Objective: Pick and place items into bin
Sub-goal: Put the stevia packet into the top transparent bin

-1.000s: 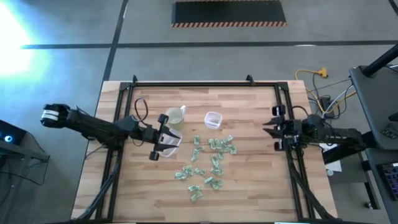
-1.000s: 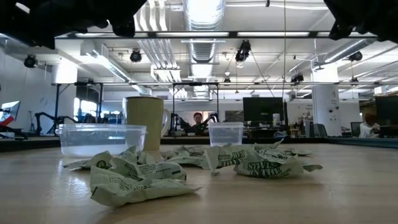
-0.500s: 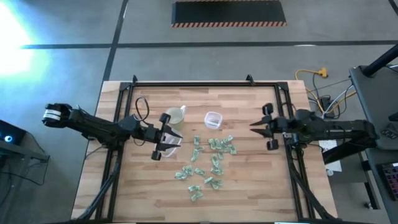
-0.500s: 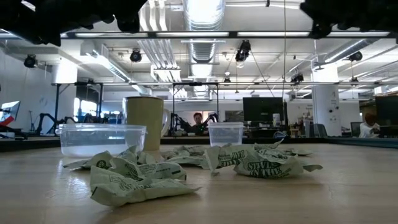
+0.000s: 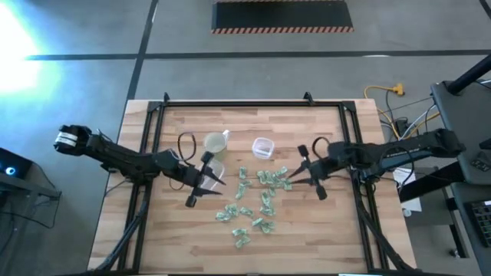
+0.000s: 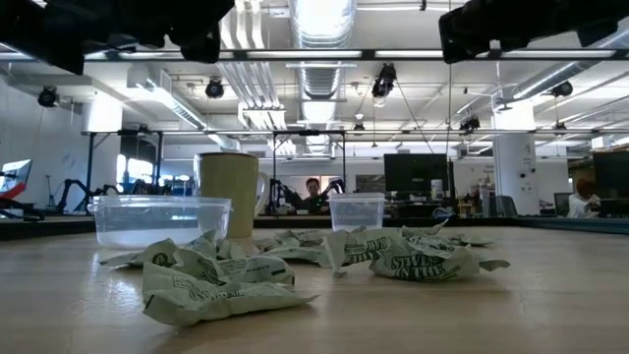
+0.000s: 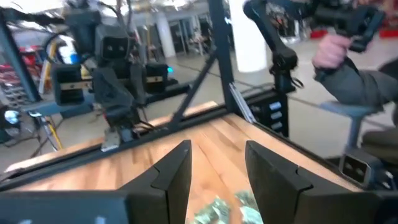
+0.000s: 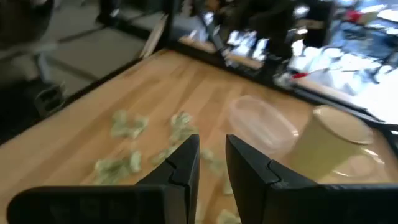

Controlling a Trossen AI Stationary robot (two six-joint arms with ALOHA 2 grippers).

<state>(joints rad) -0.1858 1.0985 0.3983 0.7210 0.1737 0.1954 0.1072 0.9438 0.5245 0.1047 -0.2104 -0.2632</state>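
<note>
My left gripper (image 5: 201, 180) stands open and empty beside the cup (image 5: 214, 142). My right gripper (image 5: 301, 172) is open a narrow gap, holding nothing (it has swung in from the table's right edge). The items (image 5: 257, 201) lie scattered mid-table, just below the small bin (image 5: 263, 147).

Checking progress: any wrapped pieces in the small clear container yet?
No. In the high view the small clear container looks empty; the wrapped pieces all lie on the table.

On the bench (image 5: 322, 230) lie roughly twenty crinkled green-and-white wrapped pieces (image 5: 263, 201), one pale yellowish cup (image 5: 214, 142) and two clear plastic tubs (image 5: 263, 147).
</note>
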